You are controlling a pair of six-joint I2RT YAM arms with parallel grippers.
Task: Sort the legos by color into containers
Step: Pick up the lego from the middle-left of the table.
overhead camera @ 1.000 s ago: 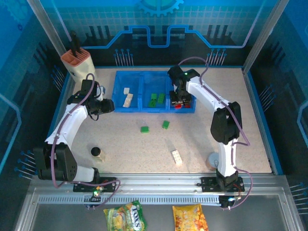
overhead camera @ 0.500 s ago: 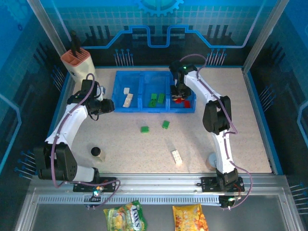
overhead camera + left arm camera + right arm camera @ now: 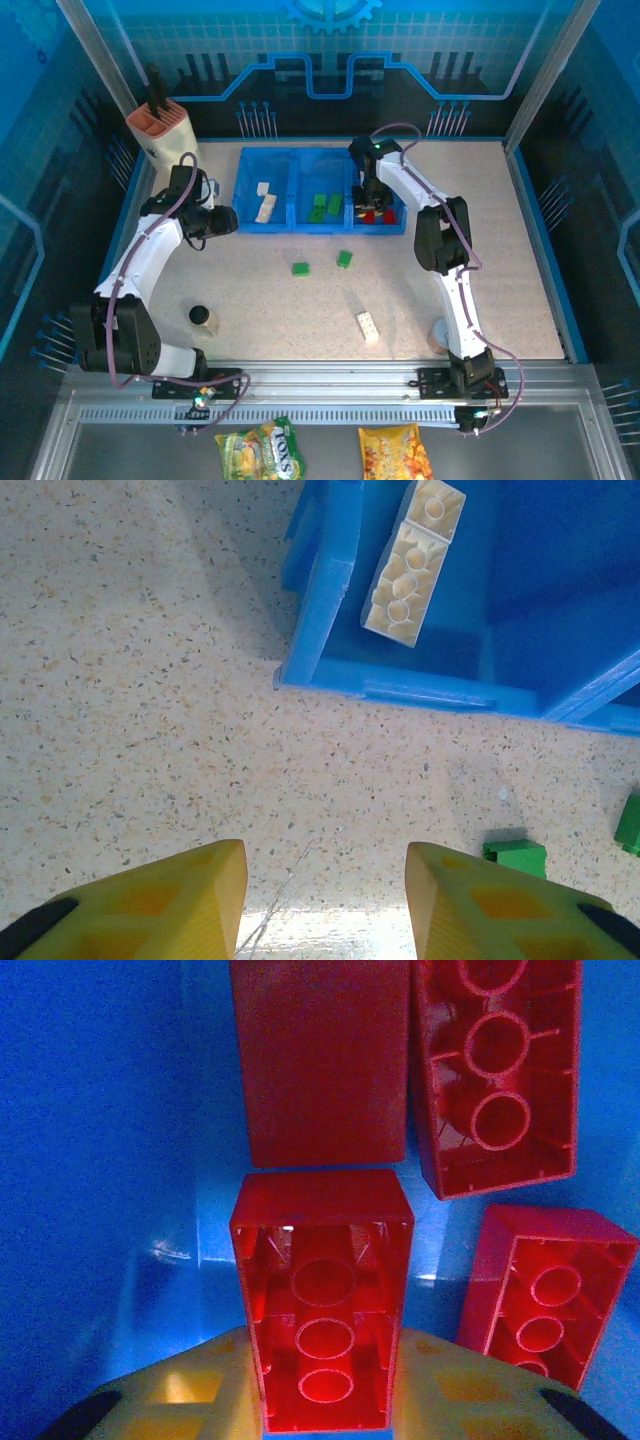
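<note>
While a cream brick [image 3: 367, 327] lies loose on the table nearest the arm bases, with a green brick [image 3: 300, 268] and a second green brick [image 3: 344, 258] farther out, just short of the blue tray [image 3: 320, 229], the sort looks well along but not finished. Beside the tray's near left corner the left gripper [image 3: 325, 900] hovers over bare tabletop, its yellow fingers [image 3: 180, 900] parted a modest way with nothing between them. I judge it parked there to be out of the other arm's way, with the loose green pieces within reach. Inside the tray each colour has its own bay: cream bricks [image 3: 410, 570] in the left one, green bricks [image 3: 325, 206] in the middle. Over the right bay the right gripper [image 3: 325, 1390] is clamped on a red brick [image 3: 323, 1290], pinching its long sides with the hollow underside toward the wrist camera. It sits low above three other red bricks [image 3: 320, 1060] on the floor there, likely so the piece lands among its own colour rather than bouncing out. Beyond the tray, in the far left corner, stands the knife block [image 3: 160, 128], no part of the job.
</note>
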